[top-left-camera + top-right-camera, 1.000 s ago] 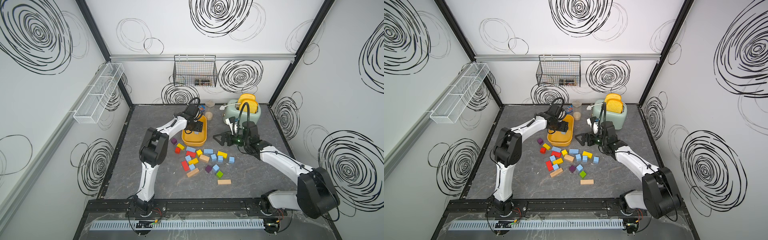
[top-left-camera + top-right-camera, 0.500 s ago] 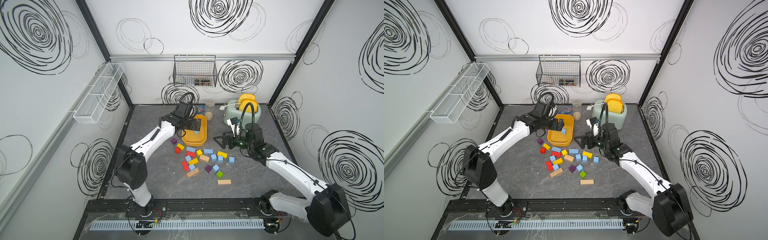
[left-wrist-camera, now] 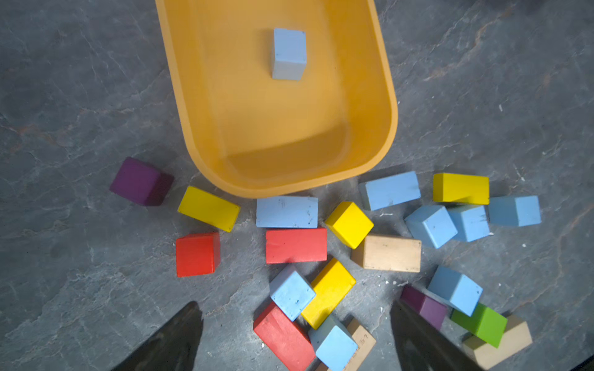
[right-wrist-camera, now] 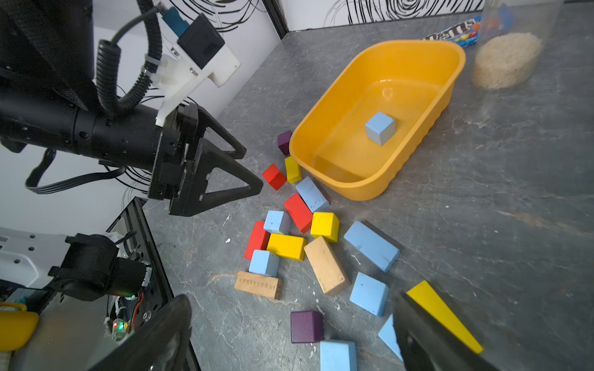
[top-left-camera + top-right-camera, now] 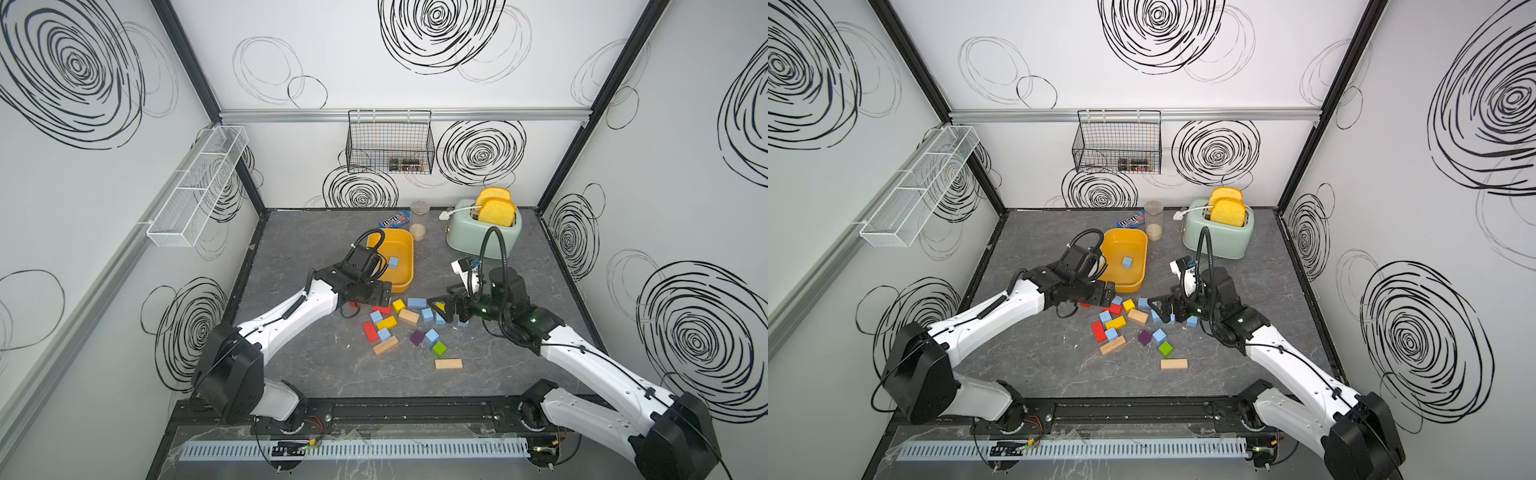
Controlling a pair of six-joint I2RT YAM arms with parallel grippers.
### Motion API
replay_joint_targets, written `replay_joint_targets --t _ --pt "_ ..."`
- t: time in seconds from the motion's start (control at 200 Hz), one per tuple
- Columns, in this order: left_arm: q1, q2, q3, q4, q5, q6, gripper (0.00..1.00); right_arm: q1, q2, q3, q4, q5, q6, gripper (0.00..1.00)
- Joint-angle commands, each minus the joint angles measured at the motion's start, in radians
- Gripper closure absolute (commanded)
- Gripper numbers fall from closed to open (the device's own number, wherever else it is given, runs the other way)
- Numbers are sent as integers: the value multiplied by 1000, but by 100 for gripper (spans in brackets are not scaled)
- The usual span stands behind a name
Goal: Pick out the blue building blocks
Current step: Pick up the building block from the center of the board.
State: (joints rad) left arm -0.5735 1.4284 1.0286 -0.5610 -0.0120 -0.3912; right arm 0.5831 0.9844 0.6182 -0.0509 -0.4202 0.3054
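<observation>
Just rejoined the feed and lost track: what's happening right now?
Both arms are sorting blue blocks into the yellow tub. One blue cube sits in it. The left end effector is open and empty, over the pile by the tub. The right end effector, also open and empty, hovers over blue cubes at the pile's other side. Most blue blocks lie on the table among other colours.

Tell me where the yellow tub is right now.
In both top views the yellow tub sits toward the back, just behind the block pile, rice jar to its right, one blue cube inside.
</observation>
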Motion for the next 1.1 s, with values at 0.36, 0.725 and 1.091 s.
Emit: replay_joint_targets --t 0.36,0.725,1.091 --pt "-45 -5 -169 148 -15 -133 10 49 -30 -83 2 44 31 2" --pt "-46 87 -190 222 8 -175 19 49 7 -92 47 65 49 2" --pt "-46 178 -174 240 -20 -169 26 50 56 -88 80 53 54 2"
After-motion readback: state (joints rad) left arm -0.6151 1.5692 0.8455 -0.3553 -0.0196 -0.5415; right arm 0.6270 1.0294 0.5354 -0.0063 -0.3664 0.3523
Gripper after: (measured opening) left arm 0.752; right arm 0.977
